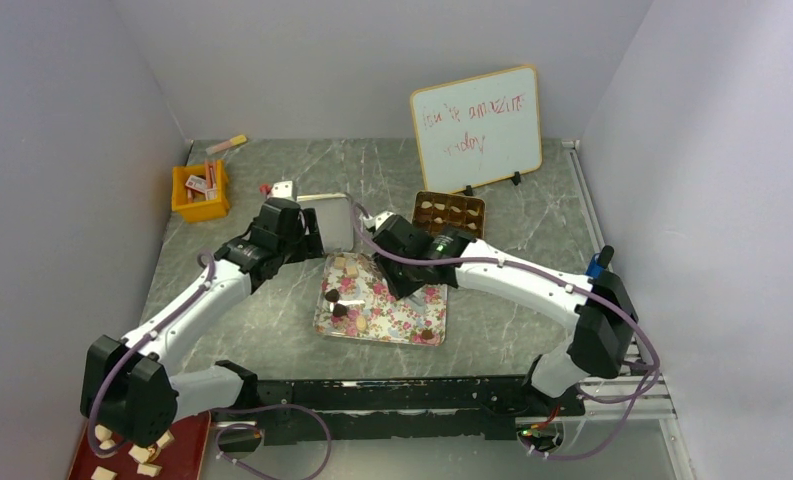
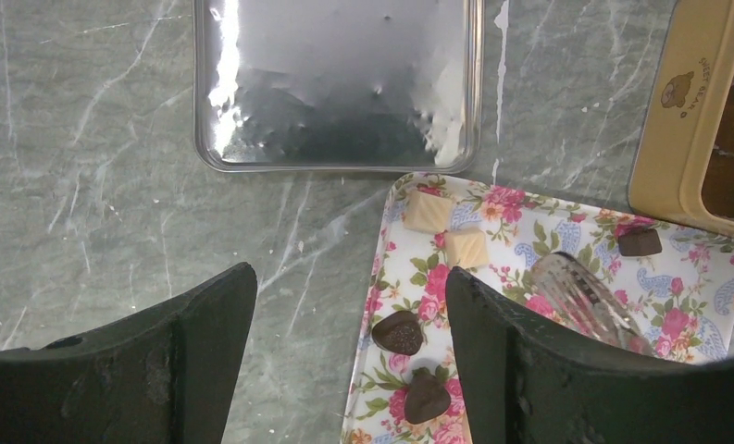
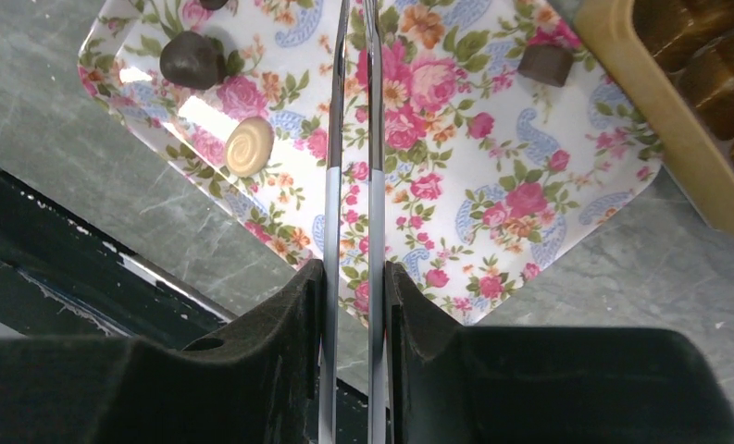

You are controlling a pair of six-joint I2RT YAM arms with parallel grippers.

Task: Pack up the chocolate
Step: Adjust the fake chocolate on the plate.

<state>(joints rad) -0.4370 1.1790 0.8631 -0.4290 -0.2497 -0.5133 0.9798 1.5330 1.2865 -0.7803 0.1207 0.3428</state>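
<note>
Here my right gripper (image 3: 354, 274) is clenched on a pair of metal tongs (image 3: 374, 139), whose blades reach over the floral tray (image 1: 392, 312) at centre frame. The chocolate (image 2: 401, 333) lies scattered on that tray as dark and cream pieces. My left gripper (image 2: 349, 277) hangs released over the table (image 2: 85, 185), left of the tray and below a shiny tin (image 2: 335, 83). A brown compartment box (image 1: 449, 212) sits at the tray's upper right.

Rose-patterned floral tray (image 3: 492, 185) on a grey marble table (image 3: 39, 157).
The tray showed pink roses, green leaves and blue paisley on white, under a dark brown chocolate (image 3: 190, 59), a tan-swirled cream chocolate (image 3: 249, 146) and silver tongs (image 3: 374, 139).
</note>
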